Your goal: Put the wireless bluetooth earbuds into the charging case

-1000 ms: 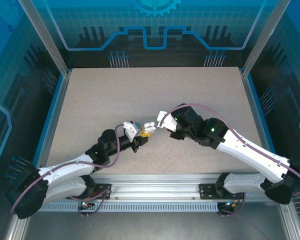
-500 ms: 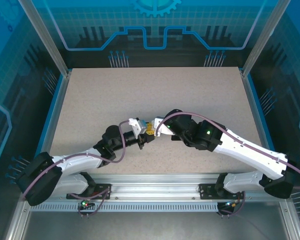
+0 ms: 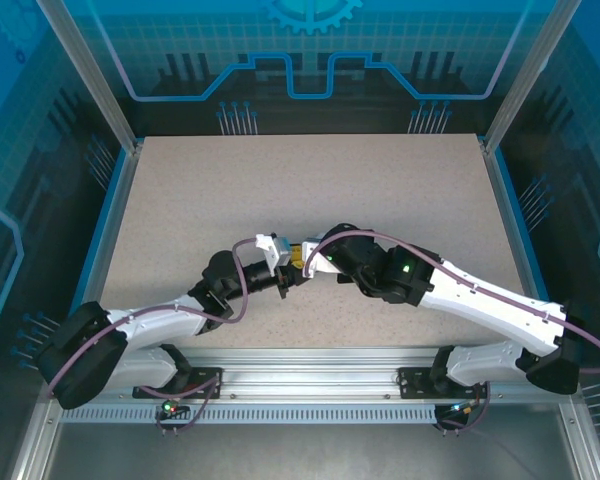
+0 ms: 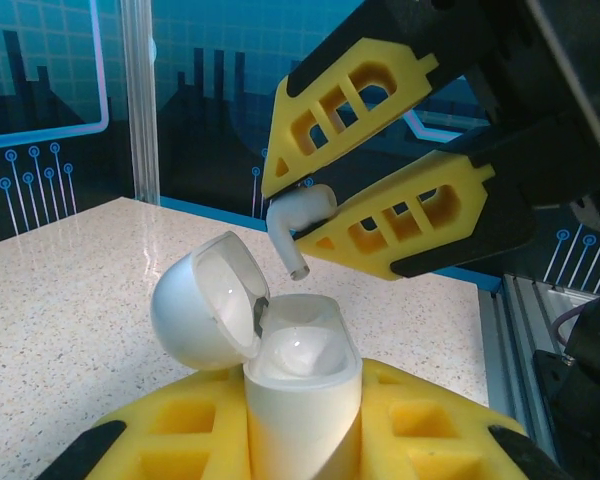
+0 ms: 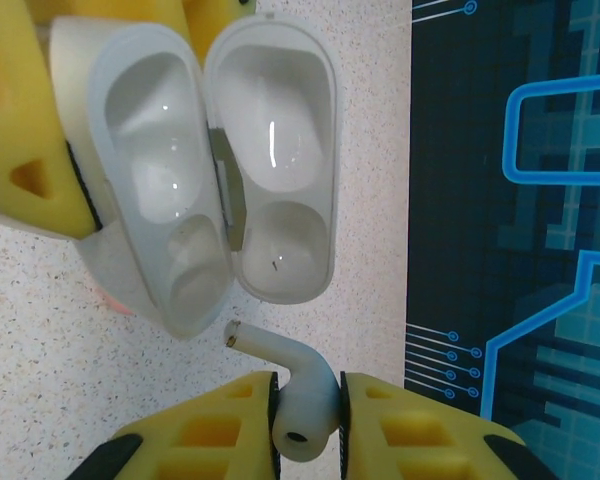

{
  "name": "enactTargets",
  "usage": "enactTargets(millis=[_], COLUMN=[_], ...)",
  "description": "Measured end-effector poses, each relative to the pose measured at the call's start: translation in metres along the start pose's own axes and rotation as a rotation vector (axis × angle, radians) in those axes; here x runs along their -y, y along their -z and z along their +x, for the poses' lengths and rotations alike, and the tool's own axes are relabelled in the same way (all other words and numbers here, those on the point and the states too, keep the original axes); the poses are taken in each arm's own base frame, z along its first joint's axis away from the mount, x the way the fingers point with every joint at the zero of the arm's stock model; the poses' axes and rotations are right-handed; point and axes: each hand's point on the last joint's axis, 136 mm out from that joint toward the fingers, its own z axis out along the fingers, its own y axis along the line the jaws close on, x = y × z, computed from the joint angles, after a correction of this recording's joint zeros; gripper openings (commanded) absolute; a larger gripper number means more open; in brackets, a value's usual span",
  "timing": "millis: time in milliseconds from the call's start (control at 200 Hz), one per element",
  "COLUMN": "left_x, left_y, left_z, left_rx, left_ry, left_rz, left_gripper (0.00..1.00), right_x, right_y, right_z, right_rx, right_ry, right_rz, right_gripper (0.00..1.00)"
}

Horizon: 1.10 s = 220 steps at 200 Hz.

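White stemmed plastic earbud [image 5: 302, 395] pinched in my right gripper [image 5: 308, 392], at twelve o'clock above the open white case [image 4: 300, 385] that my left gripper [image 4: 300, 440] clamps.

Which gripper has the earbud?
The right gripper: it pinches the white earbud over the open charging case, which the left gripper holds.

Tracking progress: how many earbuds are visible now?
1: a white earbud pinched in the right fingers, just above the open case held by the left fingers. Its wells look empty; others may be hidden.
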Motion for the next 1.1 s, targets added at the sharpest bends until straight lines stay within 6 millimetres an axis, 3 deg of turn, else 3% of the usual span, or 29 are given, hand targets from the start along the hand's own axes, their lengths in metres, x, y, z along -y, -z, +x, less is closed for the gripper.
enactTargets(millis=[345, 1101], left_x=[0.002, 0.002], left_y=[-0.002, -0.003], left_z=[-0.002, 0.001], left_rx=[0.002, -0.007], left_ry=[-0.001, 0.019], left_rz=[0.018, 0.017], left_gripper=[0.00, 0.00], right_x=[0.002, -0.012], right_y=[0.002, -0.004], right_z=[-0.007, -0.008], right_rx=[0.018, -0.005], right_ry=[0.016, 0.059], right_rz=[0.024, 0.008], right_gripper=[0.21, 0.22])
